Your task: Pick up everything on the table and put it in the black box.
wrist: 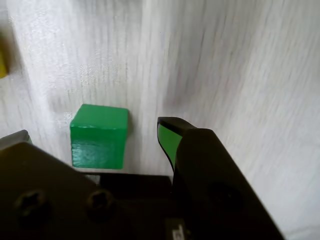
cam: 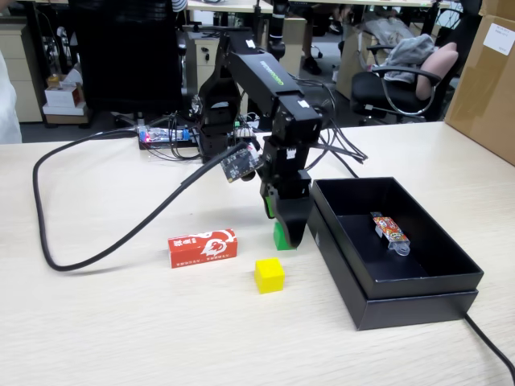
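The green cube [wrist: 99, 135] rests on the beige table [wrist: 225, 75], between the two jaws of my gripper [wrist: 92, 131]. The jaws stand open, with a gap on each side of the cube. In the fixed view the gripper [cam: 287, 229] is lowered over the green cube [cam: 279, 239], which is partly hidden behind a finger. The yellow cube [cam: 269, 275] sits just in front of it, and its edge [wrist: 1, 60] shows at the left of the wrist view. The red carton [cam: 202, 247] lies flat to the left. The black box [cam: 402, 304] stands right of the gripper.
A small colourful packet [cam: 390, 232] lies inside the black box. A thick black cable [cam: 105, 233] loops across the table on the left. A circuit board with wires [cam: 165, 135] sits behind the arm's base. A brown cardboard box [cam: 487, 80] stands at the far right.
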Controlling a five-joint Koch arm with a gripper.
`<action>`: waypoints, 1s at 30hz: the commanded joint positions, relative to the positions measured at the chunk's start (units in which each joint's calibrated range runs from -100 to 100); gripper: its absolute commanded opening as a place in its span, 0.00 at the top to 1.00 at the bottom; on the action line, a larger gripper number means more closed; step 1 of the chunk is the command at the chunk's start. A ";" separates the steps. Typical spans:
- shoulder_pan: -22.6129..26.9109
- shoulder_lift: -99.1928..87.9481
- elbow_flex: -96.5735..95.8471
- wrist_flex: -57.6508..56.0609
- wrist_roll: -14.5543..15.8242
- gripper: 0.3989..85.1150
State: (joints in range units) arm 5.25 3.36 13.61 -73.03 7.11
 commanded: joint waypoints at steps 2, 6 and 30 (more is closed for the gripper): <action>0.29 1.75 6.52 0.76 0.05 0.45; 0.15 4.27 8.33 0.76 0.00 0.49; -1.37 -1.46 9.06 0.59 -0.29 0.98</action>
State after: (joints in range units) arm 4.37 9.18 20.00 -72.70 7.06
